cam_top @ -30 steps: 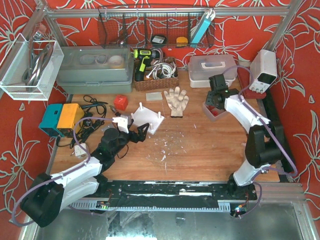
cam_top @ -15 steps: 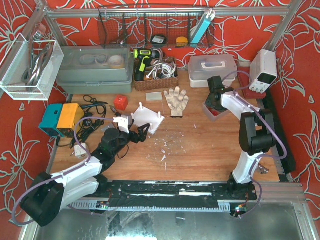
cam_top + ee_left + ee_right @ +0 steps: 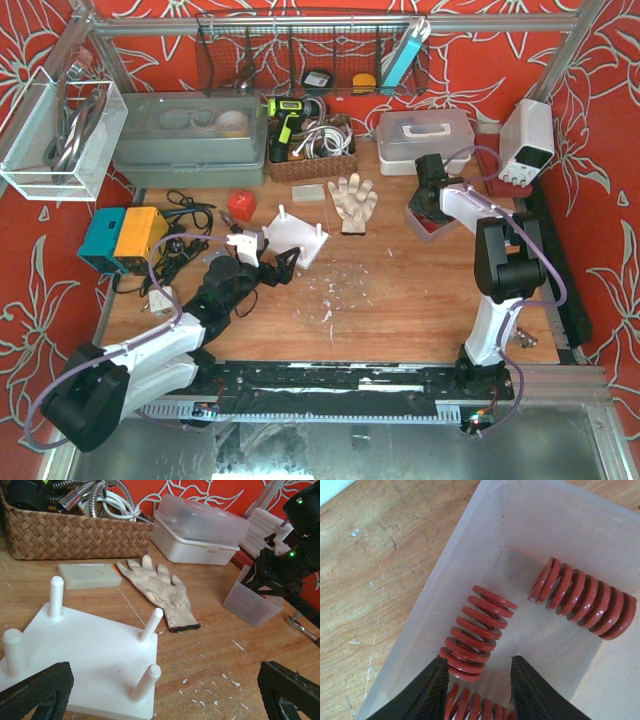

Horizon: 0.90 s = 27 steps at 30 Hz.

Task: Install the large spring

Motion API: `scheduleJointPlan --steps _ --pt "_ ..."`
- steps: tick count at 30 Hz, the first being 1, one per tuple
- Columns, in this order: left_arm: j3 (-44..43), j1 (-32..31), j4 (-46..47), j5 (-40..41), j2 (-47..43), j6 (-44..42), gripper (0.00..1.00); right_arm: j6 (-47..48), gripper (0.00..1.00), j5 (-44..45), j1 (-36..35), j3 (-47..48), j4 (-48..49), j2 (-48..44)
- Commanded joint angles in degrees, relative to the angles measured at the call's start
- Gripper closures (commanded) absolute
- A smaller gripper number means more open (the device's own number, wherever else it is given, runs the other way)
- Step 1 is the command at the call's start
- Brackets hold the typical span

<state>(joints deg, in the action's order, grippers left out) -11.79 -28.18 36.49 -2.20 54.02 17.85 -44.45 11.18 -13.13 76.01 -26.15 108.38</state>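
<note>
Three large red springs lie in a translucent bin [image 3: 445, 580] at the table's right [image 3: 419, 223]: one in the middle [image 3: 477, 630], one at the right [image 3: 582, 600], one at the bottom [image 3: 480, 707]. My right gripper [image 3: 477, 687] is open and low in the bin. Its jaws stand either side of the middle spring's near end, which touches the left finger [image 3: 422, 695]. It also shows in the top view [image 3: 428, 203]. The white base plate [image 3: 90, 655] with several upright pegs lies in front of my left gripper [image 3: 162, 700], which is open and empty. The plate [image 3: 295, 238] and left gripper [image 3: 278, 268] also show in the top view.
A work glove [image 3: 352, 200] and a small pale block [image 3: 307, 192] lie behind the plate. A wicker basket [image 3: 310, 150], a lidded white box [image 3: 425, 135], a grey tote [image 3: 190, 140] and a power supply [image 3: 527, 135] line the back. A red block [image 3: 241, 205] and cables lie at the left.
The right arm's elbow has swung in from the right and now stands more upright, with its gripper staying over the bin. The left arm has not moved.
</note>
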Motion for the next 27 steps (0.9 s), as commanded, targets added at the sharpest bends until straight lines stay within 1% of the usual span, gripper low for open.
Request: scheduleJointPlan --steps 1,7,12,17,20,22,27 --pt "-1.66 -0.32 1.3 0.78 0.44 -0.8 0.0 -1.46 0.62 -0.32 0.45 1.28 0.84 2.08" --pt "-1.67 -0.38 1.14 0.88 0.18 -0.88 0.0 -2.09 0.62 -0.59 0.65 1.6 0.97 4.37" --pt "-1.74 -0.38 0.95 1.05 -0.13 -0.93 0.0 -2.15 0.6 0.66 0.95 1.6 1.11 5.88" --pt "-1.75 -0.38 0.78 1.14 -0.25 -0.95 0.0 -1.03 0.58 0.99 1.09 2.31 1.21 7.89" --pt "-1.79 -0.38 0.71 1.31 -0.25 -0.97 0.0 0.79 0.59 0.66 1.1 2.39 1.86 8.48" --pt "-1.83 -0.38 0.71 1.32 -0.17 -1.08 0.0 1.83 0.61 0.53 1.1 2.31 2.27 8.69" --pt "-1.83 -0.38 0.59 1.56 -0.18 -1.15 0.0 4.6 0.73 0.66 1.1 0.83 4.21 6.9"
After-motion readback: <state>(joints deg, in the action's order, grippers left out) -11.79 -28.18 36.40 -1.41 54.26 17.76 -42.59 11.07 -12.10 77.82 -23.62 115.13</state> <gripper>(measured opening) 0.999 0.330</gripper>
